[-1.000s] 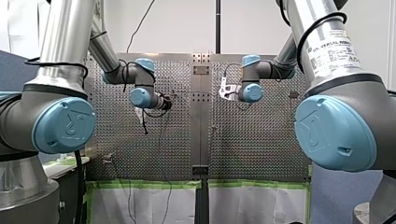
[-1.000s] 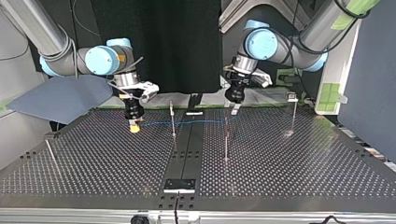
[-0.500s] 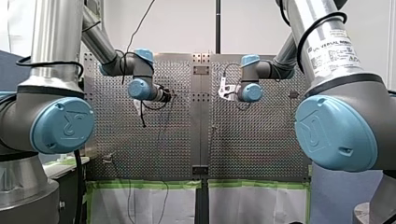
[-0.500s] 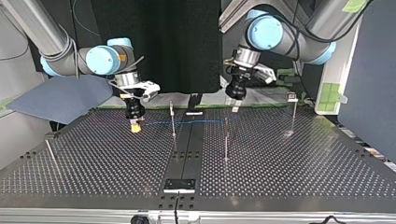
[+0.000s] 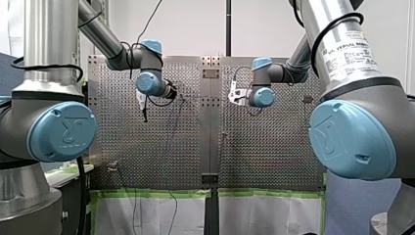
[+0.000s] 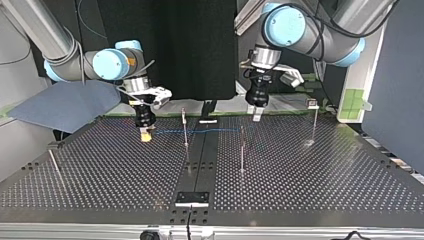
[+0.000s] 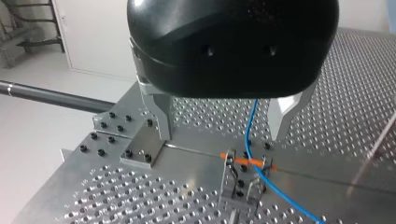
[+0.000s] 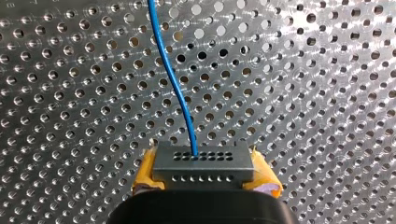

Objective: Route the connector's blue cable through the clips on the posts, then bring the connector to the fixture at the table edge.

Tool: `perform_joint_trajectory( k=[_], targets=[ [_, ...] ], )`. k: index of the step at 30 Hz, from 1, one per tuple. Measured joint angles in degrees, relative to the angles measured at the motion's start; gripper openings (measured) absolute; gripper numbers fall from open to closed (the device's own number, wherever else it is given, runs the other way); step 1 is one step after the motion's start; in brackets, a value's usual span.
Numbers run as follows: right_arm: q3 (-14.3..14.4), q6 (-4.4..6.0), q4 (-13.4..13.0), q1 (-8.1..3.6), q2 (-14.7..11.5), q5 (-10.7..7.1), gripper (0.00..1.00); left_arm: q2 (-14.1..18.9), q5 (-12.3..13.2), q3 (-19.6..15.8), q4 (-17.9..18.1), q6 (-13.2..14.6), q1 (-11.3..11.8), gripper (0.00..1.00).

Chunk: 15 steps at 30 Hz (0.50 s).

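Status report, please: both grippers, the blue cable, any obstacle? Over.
Right gripper shut on connector. Left gripper open, fingers either side of blue cable, above a clip. Cable crosses that clip. No obstacle seen.

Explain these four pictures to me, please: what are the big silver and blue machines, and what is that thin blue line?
These are two robot arms, each ending in a two-finger gripper, working over a metal table full of holes. One picture looks from behind the arms and one from across the table, facing them. The other two come from cameras on the wrists. Thin posts stand on the table. My right gripper, with yellow pads, is shut on a small grey connector, and the blue cable runs out of it. My left gripper, black with metal fingers, is open. The cable passes between its fingers without being pinched, towards a clip ahead of it.
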Motion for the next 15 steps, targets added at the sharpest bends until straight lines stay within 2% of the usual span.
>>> perform_joint_trajectory(
  k=[8,15],
  targets=[
    [0.0,0.0,0.15,0.12,0.0,0.0,0.01,-2.84,-3.81,0.71,0.03,4.16,-0.32,1.0],
    [0.01,0.0,0.15,0.19,0.0,0.0,0.01,-3.56,-4.09,1.03,0.66,7.44,-0.51,1.0]
  ],
)
